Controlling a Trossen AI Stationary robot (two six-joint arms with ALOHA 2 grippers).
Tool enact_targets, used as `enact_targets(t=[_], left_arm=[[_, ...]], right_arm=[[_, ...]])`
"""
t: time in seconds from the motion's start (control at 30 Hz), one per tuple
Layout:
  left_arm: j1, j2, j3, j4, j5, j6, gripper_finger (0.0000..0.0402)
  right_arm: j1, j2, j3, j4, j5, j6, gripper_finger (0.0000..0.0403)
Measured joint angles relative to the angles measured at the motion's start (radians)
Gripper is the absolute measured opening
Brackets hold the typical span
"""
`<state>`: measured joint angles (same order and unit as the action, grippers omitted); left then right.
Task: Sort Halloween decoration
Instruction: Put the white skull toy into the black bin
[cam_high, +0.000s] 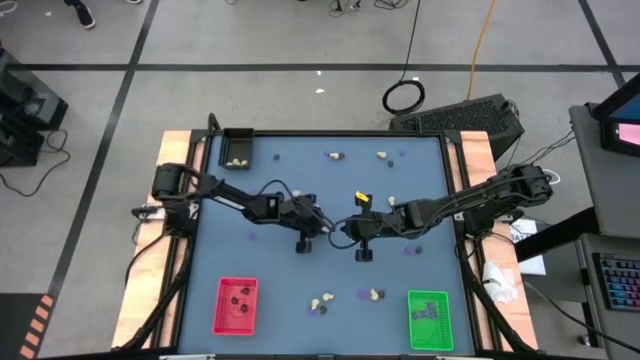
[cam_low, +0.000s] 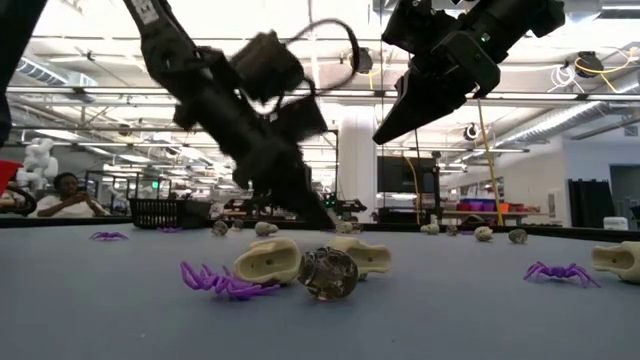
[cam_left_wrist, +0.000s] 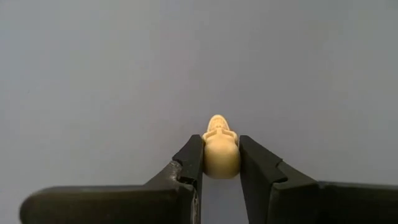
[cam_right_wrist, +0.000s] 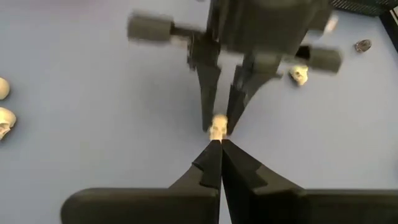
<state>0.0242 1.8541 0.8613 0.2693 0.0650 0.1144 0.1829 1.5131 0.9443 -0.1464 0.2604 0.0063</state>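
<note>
A small cream-white skull trinket (cam_left_wrist: 221, 152) sits between the fingers of my left gripper (cam_high: 328, 228) at the table's middle, with the gripper shut on it. My right gripper (cam_high: 346, 230) faces it from the right, shut and empty, its tips (cam_right_wrist: 221, 155) just short of the skull (cam_right_wrist: 217, 127); in the low view it hangs well above the table (cam_low: 400, 125). Other trinkets lie loose on the blue mat: cream skulls (cam_low: 268, 262) (cam_low: 365, 255), a dark skull (cam_low: 328, 273) and purple spiders (cam_low: 215, 280) (cam_low: 560, 272). My left gripper pinches the cream skull by its two sides (cam_left_wrist: 208, 155) between the two fingertips. The fingers slant down from the table's left. The skull's face end (cam_left_wrist: 219, 124) sticks out past the tips. Whether it still rests on the mat I cannot tell.
A black tray (cam_high: 238, 148) with cream bits stands at the far left, a red tray (cam_high: 236, 305) at the near left, a green tray (cam_high: 430, 320) at the near right. More trinkets lie along the far edge (cam_high: 335, 157) (cam_high: 381, 155) and near edge (cam_high: 322, 300) (cam_high: 376, 294).
</note>
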Motion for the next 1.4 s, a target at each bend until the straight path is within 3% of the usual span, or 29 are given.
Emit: enact_targets(t=[0.33,0.43,0.77,1.0,1.13,1.23,1.4], left_arm=[[0.021,-0.317,0.003,-0.301,-0.143,-0.039,0.0064],[0.051,-0.410,0.004,-0.429,-0.242,-0.081,0.0064],[0.278,-0.623,0.005,-0.850,-0.438,-0.213,0.0064],[0.568,-0.627,0.005,-0.966,-0.429,-0.183,0.0064],[0.717,-0.588,0.005,-0.954,-0.332,-0.113,0.0064],[0.801,-0.535,0.004,-0.947,-0.254,-0.073,0.0064],[0.883,-0.443,0.004,-0.923,-0.239,-0.025,0.0064]], right_arm=[[0.000,0.000,0.000,0.000,0.000,0.000,0.0000],[0.000,0.000,0.000,0.000,0.000,0.000,0.0000],[0.000,0.000,0.000,0.002,0.000,0.000,0.0000],[0.000,0.000,0.000,0.004,-0.001,0.003,0.0000],[0.000,0.000,0.000,0.003,-0.001,0.007,0.0000],[0.000,0.000,0.000,0.004,-0.001,0.008,0.0000],[0.000,0.000,0.000,0.004,-0.001,0.008,0.0000]])
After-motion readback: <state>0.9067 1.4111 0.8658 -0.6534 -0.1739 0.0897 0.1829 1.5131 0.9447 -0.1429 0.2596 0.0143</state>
